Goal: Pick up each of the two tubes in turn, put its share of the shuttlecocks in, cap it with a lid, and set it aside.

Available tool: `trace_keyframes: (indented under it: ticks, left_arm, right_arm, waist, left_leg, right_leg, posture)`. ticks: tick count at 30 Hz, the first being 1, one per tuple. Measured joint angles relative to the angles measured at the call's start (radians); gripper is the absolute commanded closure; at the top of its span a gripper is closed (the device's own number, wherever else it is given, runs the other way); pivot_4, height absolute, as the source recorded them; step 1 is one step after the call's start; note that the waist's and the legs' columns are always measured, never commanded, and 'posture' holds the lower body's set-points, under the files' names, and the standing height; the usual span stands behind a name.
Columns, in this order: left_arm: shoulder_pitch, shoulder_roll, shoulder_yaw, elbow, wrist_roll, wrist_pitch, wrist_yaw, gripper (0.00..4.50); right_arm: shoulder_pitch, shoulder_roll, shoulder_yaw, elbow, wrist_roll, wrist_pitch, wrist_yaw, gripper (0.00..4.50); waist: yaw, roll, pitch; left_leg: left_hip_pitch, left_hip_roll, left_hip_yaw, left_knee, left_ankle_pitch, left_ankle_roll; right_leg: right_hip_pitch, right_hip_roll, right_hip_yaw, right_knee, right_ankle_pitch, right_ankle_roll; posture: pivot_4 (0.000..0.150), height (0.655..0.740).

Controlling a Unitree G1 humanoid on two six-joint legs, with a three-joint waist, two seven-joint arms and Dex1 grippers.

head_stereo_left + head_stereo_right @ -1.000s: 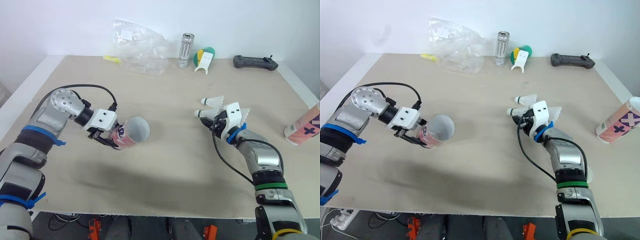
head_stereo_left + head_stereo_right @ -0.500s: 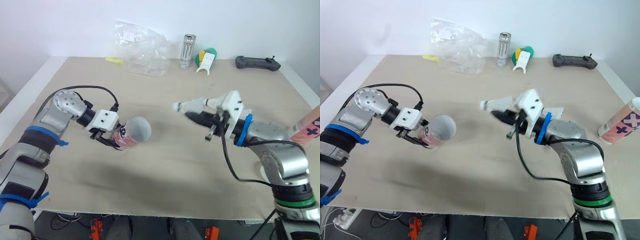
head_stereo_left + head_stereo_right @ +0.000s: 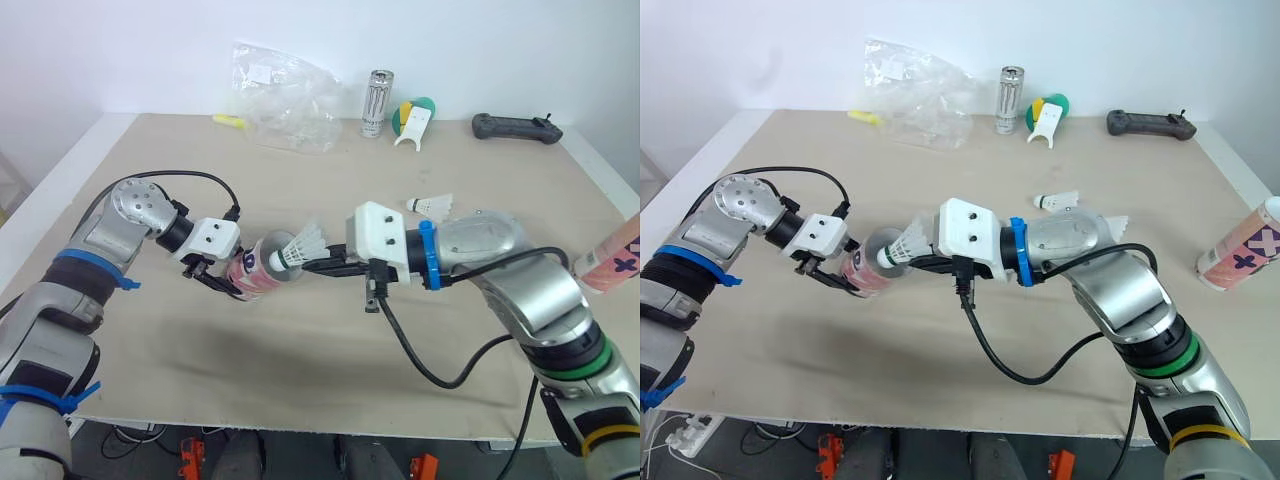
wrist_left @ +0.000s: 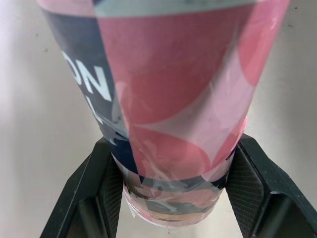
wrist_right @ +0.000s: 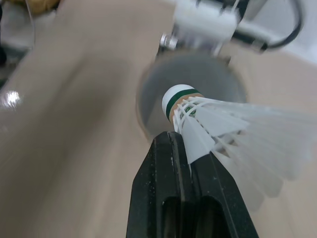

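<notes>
Since the earlier frame, the right arm had swung across from the table's right side to its middle, carrying one shuttlecock to the tube. The right gripper [image 3: 318, 266] was clamped on the skirt of the white feathered shuttlecock with a green-banded cork [image 3: 300, 246]. The cork end pointed into the open grey mouth of the pink-and-navy printed cardboard tube [image 3: 262, 272]; whether it had crossed the rim could not be told. The left gripper [image 4: 174, 144] held this tube near its closed end, one black finger on each side, with the tube tilted and its mouth facing the right arm, over the beige tabletop [image 3: 300, 370].

Farther back, a second white shuttlecock [image 3: 430, 204] lay on the table behind the right arm. A second printed tube [image 3: 610, 262] stood at the right edge, well apart from both grippers.

Along the far edge stood a crumpled clear plastic bag [image 3: 285, 95], a silver drinks can [image 3: 374, 102] and a black handheld controller [image 3: 515, 126].
</notes>
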Motion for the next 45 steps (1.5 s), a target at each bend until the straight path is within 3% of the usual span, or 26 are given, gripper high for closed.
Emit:
trace_keyframes:
  ticks: [1,8,12,15,18,22,30,45]
  left_arm:
    - [0.000,0.001,-0.001,-0.003,-0.001,0.005,0.000,1.99]
    - [0.001,0.005,-0.008,-0.023,-0.010,0.030,0.001,1.99]
    - [0.002,0.002,-0.012,-0.036,-0.016,0.044,0.002,1.99]
    - [0.010,0.005,-0.012,-0.051,-0.022,0.050,0.002,1.99]
    - [0.011,0.005,-0.017,-0.067,-0.024,0.065,0.002,1.99]
    - [0.027,0.018,-0.016,-0.079,-0.040,0.074,0.002,1.99]
    - [0.041,0.028,-0.016,-0.097,-0.035,0.097,0.001,1.99]
    - [0.068,0.041,0.008,-0.144,-0.034,0.137,0.000,1.99]
  right_arm:
    - [-0.013,0.006,0.004,0.010,-0.008,-0.005,0.011,3.59]
    - [-0.055,0.013,-0.031,0.000,0.068,0.043,0.082,0.48]
    - [0.001,-0.028,-0.208,-0.066,0.200,0.121,0.073,0.48]
    - [0.141,-0.104,-0.356,-0.071,0.211,0.136,0.027,0.48]
    - [0.319,-0.114,-0.499,-0.024,0.155,0.095,-0.071,0.48]
    - [0.496,-0.104,-0.642,0.172,0.043,0.010,-0.215,0.48]
    - [0.384,-0.067,-0.723,0.615,-0.053,-0.144,-0.406,0.48]
    - [0.285,-0.029,-0.610,0.931,-0.074,-0.235,-0.316,0.48]
  waist:
    - [0.000,0.000,0.000]
    - [0.001,0.000,0.000]
    - [0.008,0.000,0.000]
    - [0.015,-0.001,-0.001]
    - [0.022,-0.002,-0.001]
    - [0.024,-0.002,-0.002]
    - [0.013,0.001,-0.003]
    - [0.001,0.003,-0.003]
  left_leg:
    - [0.000,0.000,0.000,0.000,0.000,0.000]
    - [-0.001,0.000,0.000,0.000,-0.001,0.000]
    - [-0.003,0.000,0.000,0.000,-0.001,0.001]
    - [-0.003,0.000,0.000,0.000,-0.002,0.002]
    - [-0.002,0.000,0.000,0.000,-0.002,0.003]
    - [-0.002,0.000,0.001,0.001,-0.003,0.004]
    - [0.005,0.000,0.003,0.000,-0.003,0.004]
    - [0.006,0.000,0.003,0.000,-0.006,0.009]
  right_leg:
    - [0.000,0.000,0.000,0.000,0.000,0.000]
    - [0.000,-0.001,-0.001,0.000,-0.001,-0.001]
    - [0.000,-0.002,-0.003,0.000,-0.001,-0.003]
    - [0.000,-0.002,-0.004,0.000,-0.002,-0.004]
    - [0.001,-0.001,-0.004,0.000,-0.003,-0.005]
    - [0.001,-0.002,-0.004,0.000,-0.002,-0.005]
    - [0.007,-0.001,-0.002,0.000,-0.003,-0.002]
    - [0.009,-0.001,-0.002,-0.001,-0.004,-0.004]
  posture:
    - [0.150,0.7400]
    - [0.150,0.7400]
    - [0.150,0.7400]
    - [0.150,0.7400]
    - [0.150,0.7400]
    - [0.150,0.7400]
    - [0.150,0.7400]
    - [0.150,0.7400]
